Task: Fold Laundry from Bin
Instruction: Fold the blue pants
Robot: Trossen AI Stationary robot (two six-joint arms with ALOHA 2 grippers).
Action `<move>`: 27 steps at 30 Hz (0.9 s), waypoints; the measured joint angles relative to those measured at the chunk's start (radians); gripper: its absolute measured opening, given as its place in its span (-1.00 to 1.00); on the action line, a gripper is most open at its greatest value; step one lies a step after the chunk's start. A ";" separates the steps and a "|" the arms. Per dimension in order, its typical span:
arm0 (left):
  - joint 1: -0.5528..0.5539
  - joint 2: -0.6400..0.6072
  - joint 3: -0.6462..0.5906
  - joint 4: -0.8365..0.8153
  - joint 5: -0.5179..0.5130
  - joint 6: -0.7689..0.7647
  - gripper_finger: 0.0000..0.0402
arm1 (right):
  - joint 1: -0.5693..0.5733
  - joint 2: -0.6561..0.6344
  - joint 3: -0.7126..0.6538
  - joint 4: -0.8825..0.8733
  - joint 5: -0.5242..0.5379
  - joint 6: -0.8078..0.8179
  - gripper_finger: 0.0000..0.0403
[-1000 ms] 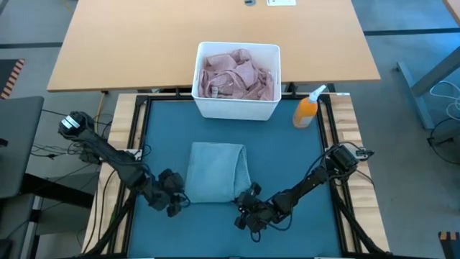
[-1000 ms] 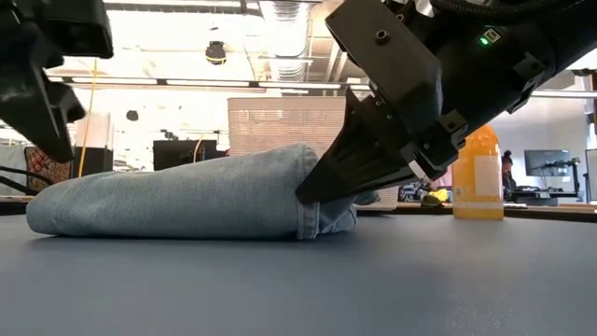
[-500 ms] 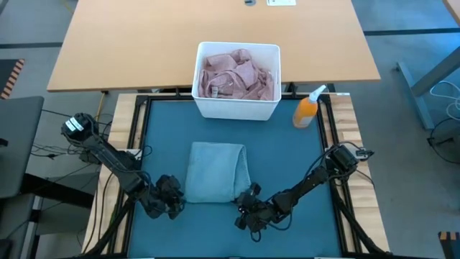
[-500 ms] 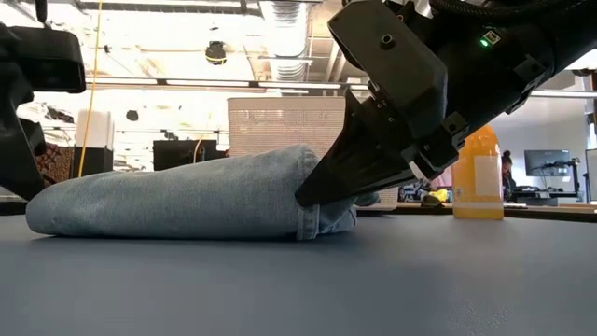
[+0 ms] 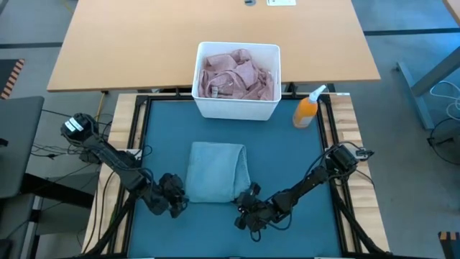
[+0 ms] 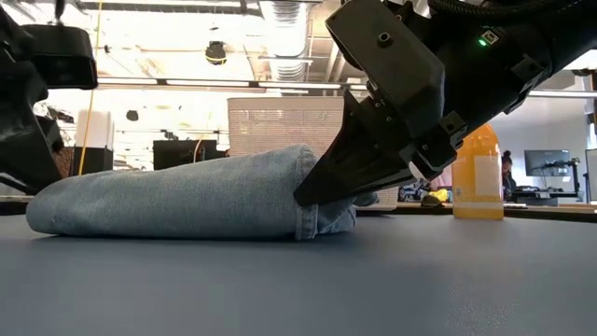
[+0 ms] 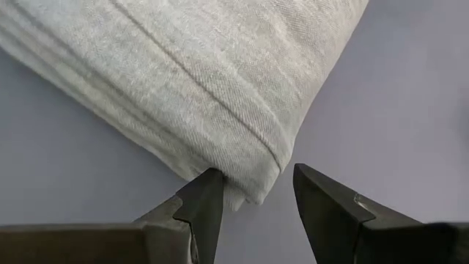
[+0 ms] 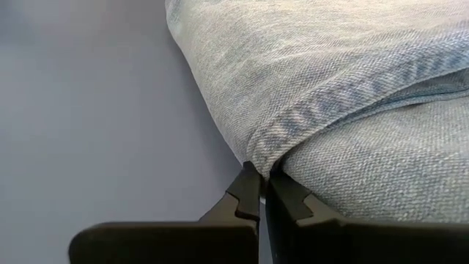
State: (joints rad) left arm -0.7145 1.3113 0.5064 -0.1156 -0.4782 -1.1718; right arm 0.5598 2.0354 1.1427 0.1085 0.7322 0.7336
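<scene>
The light blue jeans (image 5: 218, 171) lie folded in a thick stack on the teal mat (image 5: 295, 165). My left gripper (image 7: 253, 180) is open at the stack's near left corner (image 7: 249, 192), which lies between its two fingers; seen from above it sits low beside the stack (image 5: 176, 203). My right gripper (image 8: 261, 183) is shut at the jeans' near right corner (image 5: 248, 203). Behind the mat, the white bin (image 5: 237, 46) holds crumpled pink laundry (image 5: 237, 75). My left gripper has one fingertip (image 7: 209, 185) right at the stack's folded edge; I cannot tell whether it touches the cloth. My right gripper pinches the stitched hem (image 8: 293, 125) at the jeans' near right corner between its two fingertips. The fingers (image 6: 322, 187) slant down from the table's near right. The jeans rest on the mat.
An orange spray bottle (image 5: 307, 108) stands at the mat's far right corner, right of the bin. A tan table (image 5: 129, 43) lies beyond the mat. Bare mat stretches on both sides of the jeans and along the near edge.
My left gripper has sunk toward the mat and rolled a little, closing in on the jeans' near left corner, staying open. The jeans and my right gripper have kept still.
</scene>
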 joint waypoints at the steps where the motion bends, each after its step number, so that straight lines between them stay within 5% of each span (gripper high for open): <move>1: 0.009 0.000 0.000 0.001 0.011 0.008 -0.23 | 0.000 0.000 0.000 0.000 0.000 0.003 -0.88; 7: 0.020 0.000 0.000 0.022 0.033 0.032 -0.35 | 0.000 0.000 0.000 0.001 0.000 0.009 -0.88; 17: 0.036 0.095 0.000 0.088 0.058 0.063 -0.95 | 0.000 0.000 0.000 -0.003 0.000 0.019 -0.88; 27: 0.040 0.001 0.002 -0.045 0.052 0.068 -0.99 | 0.009 -0.007 0.001 -0.091 -0.037 0.028 -0.89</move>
State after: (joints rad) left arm -0.6743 1.3121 0.5083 -0.1608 -0.4259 -1.1034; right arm 0.5685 2.0281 1.1439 0.0171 0.6954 0.7615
